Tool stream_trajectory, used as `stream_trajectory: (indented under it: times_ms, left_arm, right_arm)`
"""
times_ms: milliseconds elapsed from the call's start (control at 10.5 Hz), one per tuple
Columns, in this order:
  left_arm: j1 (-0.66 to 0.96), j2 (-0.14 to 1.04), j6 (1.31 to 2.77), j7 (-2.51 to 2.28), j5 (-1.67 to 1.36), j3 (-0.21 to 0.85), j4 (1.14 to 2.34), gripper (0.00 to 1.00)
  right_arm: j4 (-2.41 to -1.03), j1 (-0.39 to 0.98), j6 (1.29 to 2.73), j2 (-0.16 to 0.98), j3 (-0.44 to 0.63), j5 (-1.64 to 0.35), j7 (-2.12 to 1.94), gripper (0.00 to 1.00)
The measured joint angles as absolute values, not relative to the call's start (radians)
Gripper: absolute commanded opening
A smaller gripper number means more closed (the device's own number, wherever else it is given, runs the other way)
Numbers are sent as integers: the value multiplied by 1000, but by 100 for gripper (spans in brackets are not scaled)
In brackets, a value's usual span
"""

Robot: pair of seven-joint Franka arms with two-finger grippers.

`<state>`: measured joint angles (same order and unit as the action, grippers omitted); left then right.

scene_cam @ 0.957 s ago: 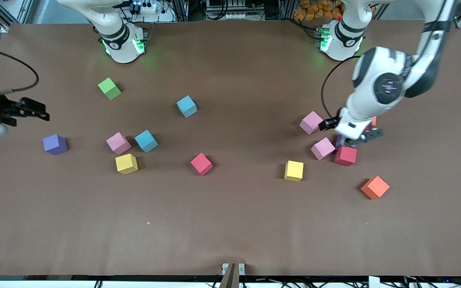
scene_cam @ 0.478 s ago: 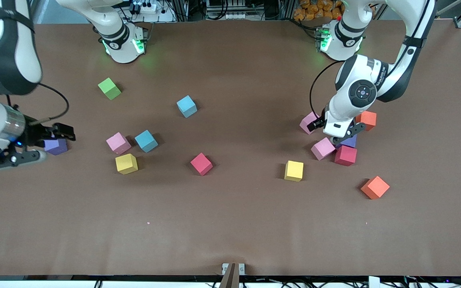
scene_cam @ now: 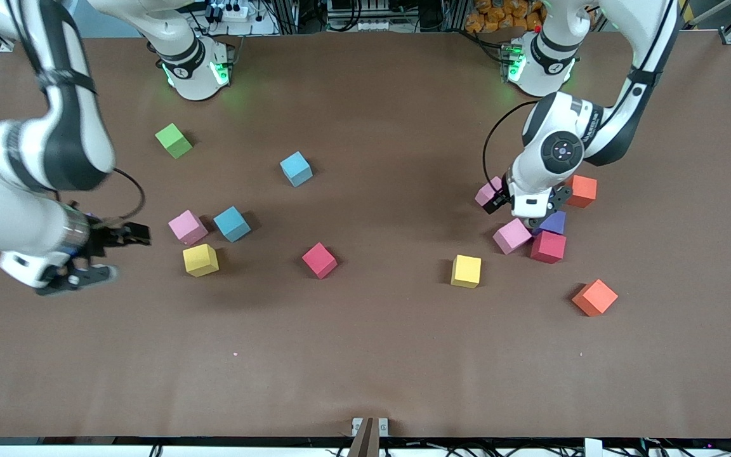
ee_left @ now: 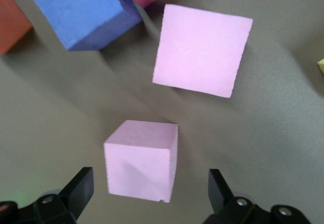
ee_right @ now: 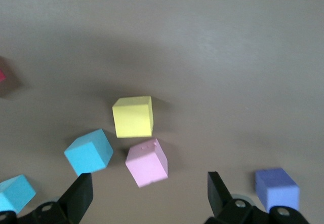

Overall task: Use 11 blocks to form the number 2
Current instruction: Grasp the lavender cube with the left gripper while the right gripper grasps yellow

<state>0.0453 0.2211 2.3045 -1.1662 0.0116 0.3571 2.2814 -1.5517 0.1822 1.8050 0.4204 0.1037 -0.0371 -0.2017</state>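
Observation:
The blocks lie scattered on the table, and no number 2 is in view. My left gripper hangs open over a pink block, which sits between its fingers in the left wrist view. Close by are another pink block, a purple one, a red one and an orange one. My right gripper is open and empty above the table, beside a pink block, a yellow one and a light blue one. A purple block shows in the right wrist view.
A green cube sits near the right arm's base. Mid-table are a light blue block, a red one and a yellow one. An orange block lies nearer the front camera, toward the left arm's end.
My right arm has swung in from the table's end toward the pink and yellow blocks and now covers the purple one there. My left gripper has shifted from the purple and red blocks to the pink one.

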Motion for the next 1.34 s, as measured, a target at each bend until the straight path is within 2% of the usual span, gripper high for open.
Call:
stream_trajectory:
  times_ms: [287, 574, 1148, 1243, 1339]
  left_arm:
    - [48, 247, 2339, -1183, 12, 357, 2291, 100]
    - [51, 252, 2399, -1183, 12, 357, 2335, 100]
    - [52, 266, 2424, -1183, 12, 357, 2363, 100]
    - [53, 274, 2432, -1182, 12, 357, 2363, 96]
    - [53, 280, 2433, -1181, 16, 357, 2363, 80]
  right_arm:
    - [-1558, 266, 1891, 523, 103, -37, -199, 100]
    - [-1651, 279, 2013, 531, 108, -37, -199, 100]
    - [-1790, 276, 2177, 536, 113, -37, -201, 100]
    - [-1810, 276, 2194, 536, 113, -37, -201, 100]
    - [-1820, 275, 2200, 536, 113, -37, -201, 100]
